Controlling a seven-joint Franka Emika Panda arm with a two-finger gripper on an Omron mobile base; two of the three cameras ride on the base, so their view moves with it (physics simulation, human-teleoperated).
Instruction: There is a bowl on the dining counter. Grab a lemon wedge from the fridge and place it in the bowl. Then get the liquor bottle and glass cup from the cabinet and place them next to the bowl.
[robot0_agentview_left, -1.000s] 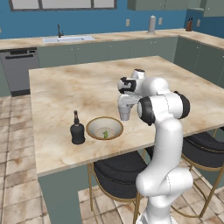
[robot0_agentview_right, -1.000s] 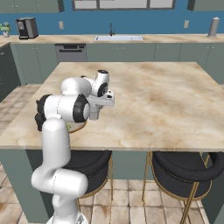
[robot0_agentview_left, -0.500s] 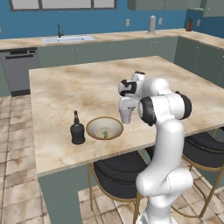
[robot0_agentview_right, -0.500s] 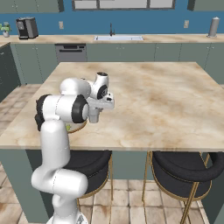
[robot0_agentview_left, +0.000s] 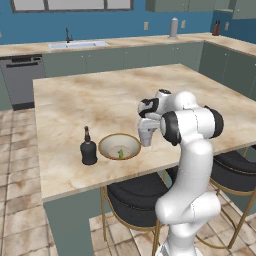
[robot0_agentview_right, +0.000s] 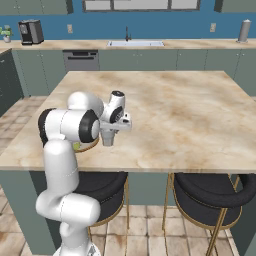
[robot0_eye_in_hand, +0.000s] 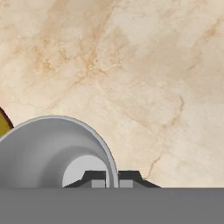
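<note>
Right now I have my gripper (robot0_eye_in_hand: 112, 178) pinched on the rim of the glass cup (robot0_eye_in_hand: 48, 153), one finger inside the wall and one outside. Cup (robot0_agentview_left: 146, 135) hangs over the dining counter (robot0_agentview_left: 100, 100), just beside the bowl (robot0_agentview_left: 119, 147), which holds the lemon wedge (robot0_agentview_left: 120, 152). Past the bowl stands the liquor bottle (robot0_agentview_left: 88, 148). Farther off, the sink (robot0_agentview_left: 75, 44).

Even, bright rendered light with no clear source. No clear shadows lie under the stools (robot0_agentview_left: 135, 195) in the lower frame. No glare or blur; edges look slightly coarse, without lens distortion.
</note>
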